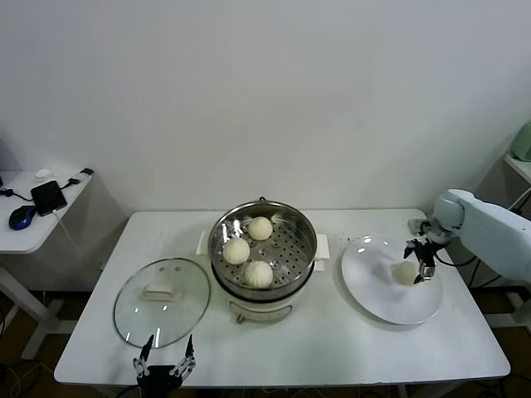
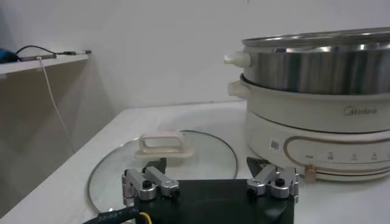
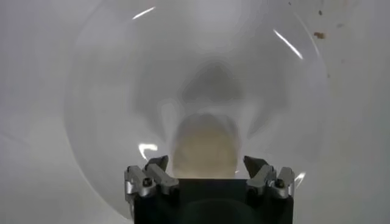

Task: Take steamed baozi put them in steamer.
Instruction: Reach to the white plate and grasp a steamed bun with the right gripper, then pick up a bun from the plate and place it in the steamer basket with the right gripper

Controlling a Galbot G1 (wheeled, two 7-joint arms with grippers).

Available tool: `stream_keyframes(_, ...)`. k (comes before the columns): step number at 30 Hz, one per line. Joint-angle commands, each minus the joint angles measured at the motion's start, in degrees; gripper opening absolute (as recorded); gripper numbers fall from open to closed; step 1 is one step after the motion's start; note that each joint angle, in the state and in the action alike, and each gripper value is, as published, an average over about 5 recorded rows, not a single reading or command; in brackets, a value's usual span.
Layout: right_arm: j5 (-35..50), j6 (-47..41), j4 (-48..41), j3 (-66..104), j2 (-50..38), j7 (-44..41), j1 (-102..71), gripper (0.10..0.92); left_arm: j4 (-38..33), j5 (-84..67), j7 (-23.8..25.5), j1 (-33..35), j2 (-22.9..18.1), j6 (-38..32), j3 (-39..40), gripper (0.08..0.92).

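The steel steamer stands mid-table with three cream-white baozi on its perforated tray. One more baozi lies on the white plate at the right. My right gripper is down over that bun. In the right wrist view the bun sits between the open fingers of the right gripper, with a small gap on each side. My left gripper is parked open at the table's front edge, holding nothing; in its wrist view the left gripper faces the glass lid.
A round glass lid with a white handle lies flat left of the steamer, just beyond the left gripper; the lid also shows in the left wrist view. A side table with a mouse and a phone stands at far left.
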Motion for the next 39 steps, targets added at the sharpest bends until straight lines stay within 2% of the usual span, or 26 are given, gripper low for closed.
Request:
stream_keyframes(1, -2.9, -0.2, -3.1, 3.3, 1.8, 0.5, -3.2, 0.814, -0.1, 0.0, 0.0, 0.0, 0.1, 0.0, 0.1, 0.823)
stream_keyframes(6, -2.7, -0.5, -1.1, 3.4, 1.1, 0.7, -2.1, 0.751, -0.1, 0.1, 0.0, -0.1, 0.1, 0.0, 0.3, 0.823)
stream_keyframes(12, 3.0, -2.4, 7.3, -3.3, -2.0, 0.0, 6.4, 0.696, -0.3, 0.1, 0.0, 0.0, 0.2, 0.1, 0.4, 0.823)
stream_keyframes(16, 16.0, -4.6, 15.3, -18.1, -2.0, -0.2, 23.8, 0.681, -0.8, 0.2, 0.0, 0.1, 0.3, 0.3, 0.3, 0.823)
stream_keyframes(21, 34.8, -9.5, 27.3, -34.6, 3.3, -0.5, 45.8, 0.679, -1.2, 0.3, 0.1, 0.1, 0.4, 0.4, 0.6, 0.823)
stream_keyframes(24, 44.3, -13.1, 33.1, -37.7, 8.0, 0.1, 54.7, 0.679, -1.2, 0.3, 0.1, 0.2, 0.6, 0.5, 0.7, 0.823)
stream_keyframes(28, 52.4, -17.5, 39.6, -37.9, 13.8, 3.0, 58.7, 0.679, -1.4, 0.2, 0.1, 0.1, 0.9, 0.5, 0.8, 0.823)
stream_keyframes(33, 55.4, -21.8, 43.7, -35.8, 19.6, 8.2, 54.2, 0.679, -1.8, 0.1, 0.2, 0.0, 1.1, 0.6, 1.0, 0.823)
stream_keyframes(39, 52.6, -24.4, 40.4, -35.6, 23.8, 13.3, 44.5, 0.679, -2.4, -0.1, 0.2, -0.3, 1.1, 0.7, 0.8, 0.823)
